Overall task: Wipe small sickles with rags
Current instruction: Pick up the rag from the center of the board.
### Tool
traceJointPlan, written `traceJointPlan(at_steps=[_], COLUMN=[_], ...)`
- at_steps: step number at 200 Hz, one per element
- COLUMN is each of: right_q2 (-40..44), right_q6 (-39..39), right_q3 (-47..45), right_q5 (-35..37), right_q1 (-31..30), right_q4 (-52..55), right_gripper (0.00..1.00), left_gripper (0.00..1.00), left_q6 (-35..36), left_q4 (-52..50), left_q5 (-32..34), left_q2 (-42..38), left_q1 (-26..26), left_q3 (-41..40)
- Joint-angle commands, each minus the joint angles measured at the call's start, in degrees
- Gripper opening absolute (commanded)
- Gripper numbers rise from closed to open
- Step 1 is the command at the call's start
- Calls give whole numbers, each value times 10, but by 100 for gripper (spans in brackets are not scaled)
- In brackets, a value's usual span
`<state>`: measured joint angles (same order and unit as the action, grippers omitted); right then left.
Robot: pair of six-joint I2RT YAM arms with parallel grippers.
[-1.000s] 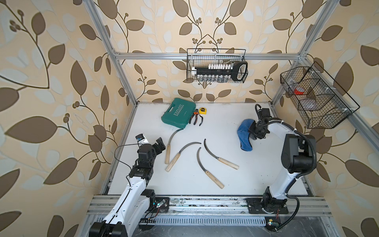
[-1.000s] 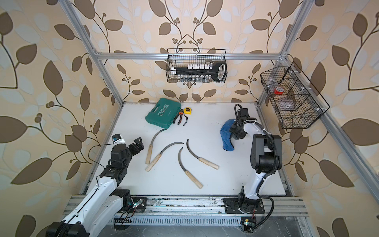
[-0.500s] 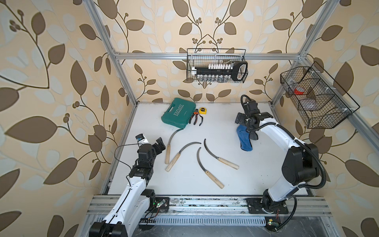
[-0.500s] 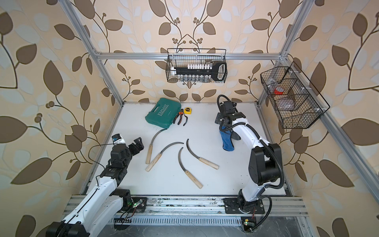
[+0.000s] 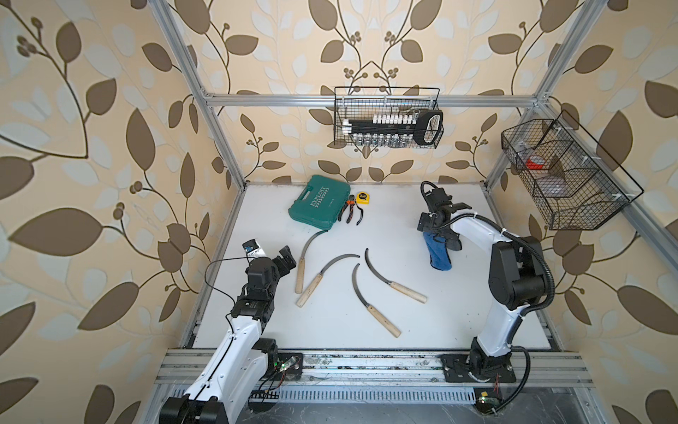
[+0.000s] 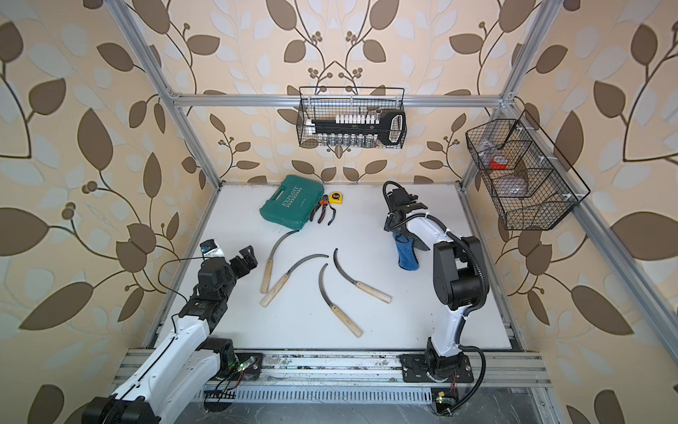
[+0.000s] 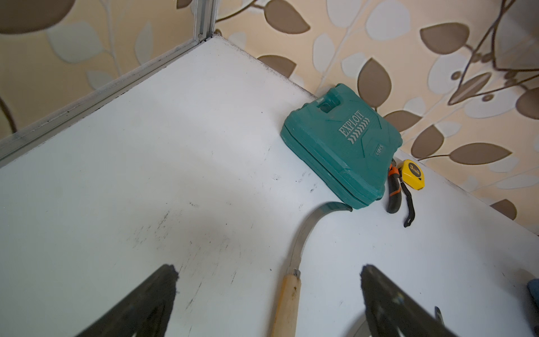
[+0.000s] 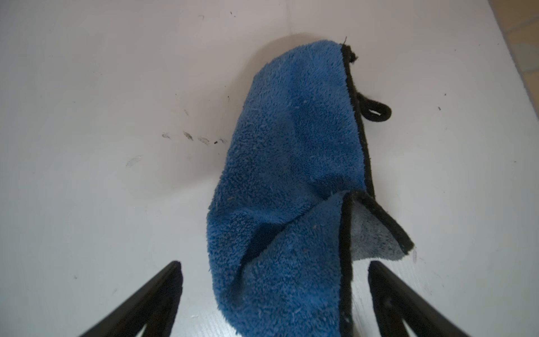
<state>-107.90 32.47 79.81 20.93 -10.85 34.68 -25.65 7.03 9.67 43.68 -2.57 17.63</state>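
Hanging released and empty, the right pincer (image 8: pixel 274 264) sits over the crumpled blue rag (image 8: pixel 291 163) on the bench (image 5: pixel 330 332), right side; the left pincer (image 7: pixel 268 267), also released, hangs beside four small sickles (image 5: pixel 408 292) lying mid-bench.

In a top view, a white table (image 5: pixel 385 227) walled in by leaf-patterned wallpaper holds four small sickles (image 5: pixel 383 321) with pale wooden handles, scattered across the middle of the frame. Above them a teal tool case (image 5: pixel 318 202), orange-handled pliers (image 5: pixel 351 213) and a yellow tape measure (image 5: pixel 363 198) sit side by side. At centre left the left gripper (image 5: pixel 288 258) rests with jaws apart just beside the leftmost sickle (image 5: pixel 299 275), while at centre right the right gripper (image 5: pixel 438 233) points down over the upper end of a blue rag (image 5: pixel 440 257) lying on the table. A black wire basket (image 5: pixel 343 106) of tools hangs at top centre and a second wire basket (image 5: pixel 587 213) at upper right.
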Motion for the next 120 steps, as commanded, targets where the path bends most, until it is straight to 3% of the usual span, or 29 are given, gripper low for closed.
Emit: traceJointPlan(at_steps=[1, 61, 89, 120], right_q2=[-23, -91, -75, -52], right_q6=[-5, 17, 41, 50], right_q3=[-11, 4, -9, -17], right_q5=[-25, -34, 14, 0], right_q1=[-1, 31, 46, 64], right_q4=[-19, -19, -26, -49], right_gripper=[99, 99, 99, 99], left_gripper=[99, 99, 99, 99], left_q6=[-6, -6, -5, -6], left_q4=[3, 3, 4, 4], left_q5=[14, 15, 15, 16], left_q2=[-2, -2, -3, -4], left_q1=[3, 3, 3, 3], left_q3=[9, 8, 8, 8])
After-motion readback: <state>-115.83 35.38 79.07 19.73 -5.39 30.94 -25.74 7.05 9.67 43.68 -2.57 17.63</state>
